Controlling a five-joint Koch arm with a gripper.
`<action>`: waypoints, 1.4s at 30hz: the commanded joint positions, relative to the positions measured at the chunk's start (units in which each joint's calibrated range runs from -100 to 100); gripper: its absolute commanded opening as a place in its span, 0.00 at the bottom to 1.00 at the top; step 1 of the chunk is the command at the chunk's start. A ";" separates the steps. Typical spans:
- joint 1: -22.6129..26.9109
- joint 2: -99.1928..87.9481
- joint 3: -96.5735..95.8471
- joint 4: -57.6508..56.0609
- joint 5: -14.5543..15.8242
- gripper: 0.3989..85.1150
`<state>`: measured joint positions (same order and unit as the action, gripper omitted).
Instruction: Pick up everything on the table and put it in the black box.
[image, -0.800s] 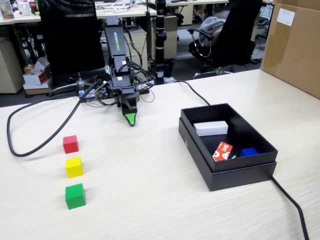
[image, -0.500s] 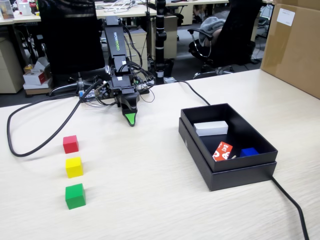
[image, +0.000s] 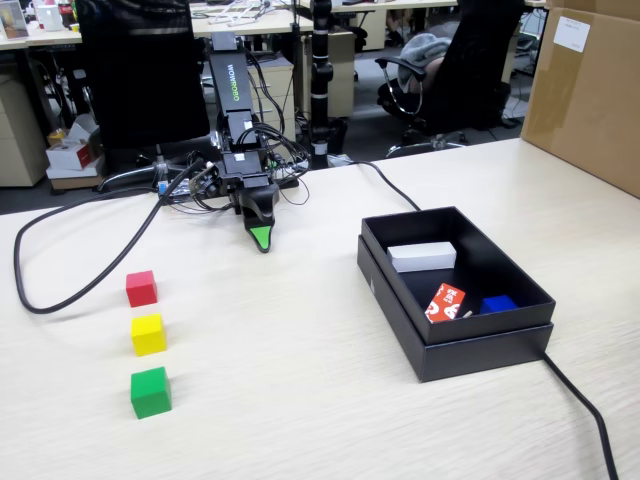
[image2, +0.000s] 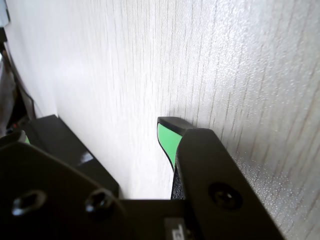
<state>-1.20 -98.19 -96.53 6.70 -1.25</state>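
Observation:
Three small cubes stand in a column at the left of the table (image: 300, 400) in the fixed view: red (image: 141, 288), yellow (image: 148, 334) and green (image: 150, 392). The black box (image: 480, 352) sits at the right, well apart from them. My gripper (image: 262, 238) points down at the table in front of the arm's base, between the cubes and the box, and holds nothing. In the wrist view my gripper (image2: 95, 137) shows bare table between its green-padded fingertip (image2: 167, 140) and the other jaw at the left edge. No cube shows in the wrist view.
Inside the box lie a white oblong block (image: 422, 257), a red-orange block with white marks (image: 446, 302) and a blue piece (image: 498, 304). A black cable (image: 90, 275) loops across the table's left. A brown carton (image: 590, 90) stands at the back right.

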 joint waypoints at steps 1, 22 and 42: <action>0.00 0.94 -0.20 -1.82 -0.15 0.58; 0.00 0.94 -0.20 -1.82 -0.15 0.58; 0.54 0.25 0.34 -5.01 0.10 0.56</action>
<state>-0.66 -98.19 -96.53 6.47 -1.25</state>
